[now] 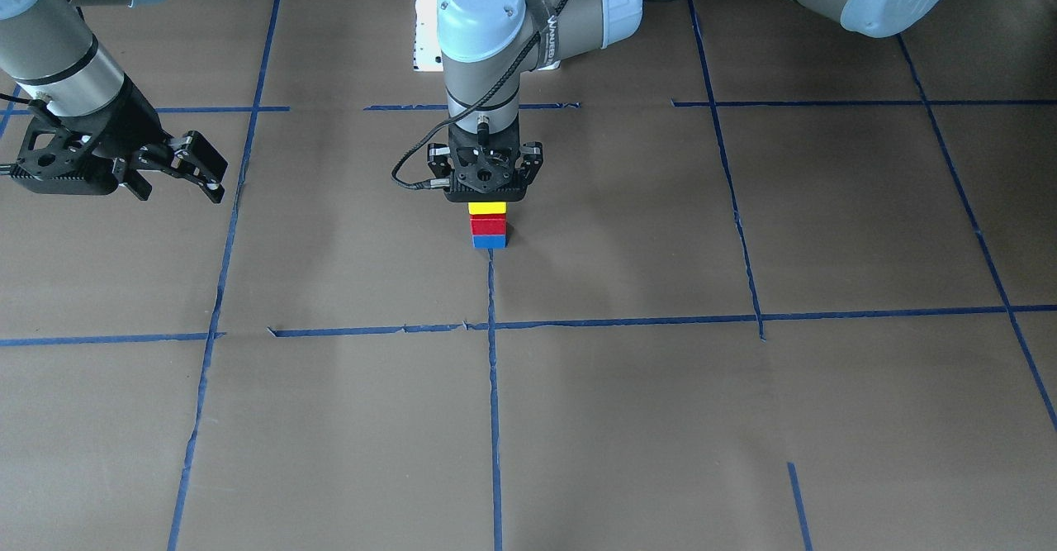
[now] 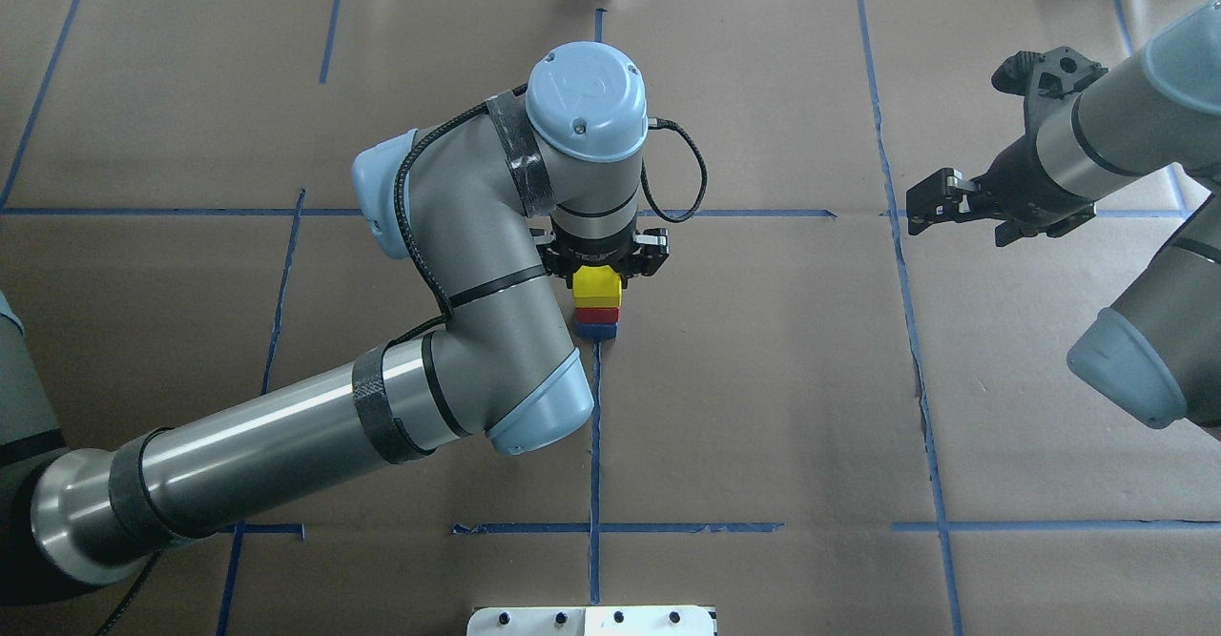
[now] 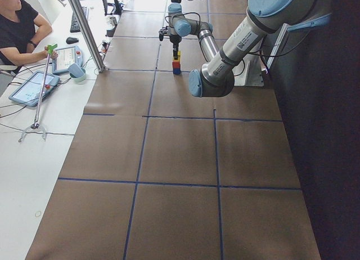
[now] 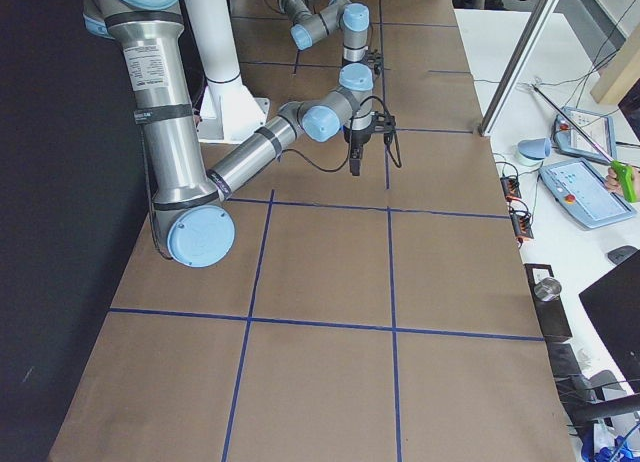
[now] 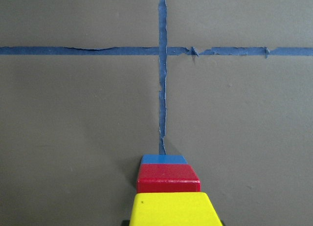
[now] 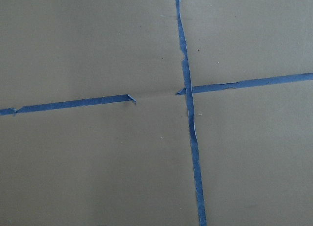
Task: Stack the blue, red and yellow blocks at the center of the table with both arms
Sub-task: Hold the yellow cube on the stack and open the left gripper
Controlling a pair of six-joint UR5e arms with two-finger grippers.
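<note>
A stack stands at the table's center on a blue tape line: blue block (image 1: 488, 241) at the bottom, red block (image 1: 487, 225) in the middle, yellow block (image 1: 487, 208) on top. My left gripper (image 1: 487, 201) points straight down over the stack, and its fingers hug the yellow block's sides. The left wrist view shows the yellow block (image 5: 171, 209) at the bottom edge, above the red (image 5: 167, 178) and the blue (image 5: 164, 159). My right gripper (image 1: 220, 181) is open and empty, held above the table far to the side; it also shows in the overhead view (image 2: 916, 207).
The robot's white base plate (image 1: 425, 35) lies behind the stack. Blue tape lines (image 1: 493, 369) divide the brown table into squares. An operator (image 3: 19, 29) sits at a side desk with a tablet (image 3: 31, 86). The right wrist view shows only a tape crossing (image 6: 188, 91).
</note>
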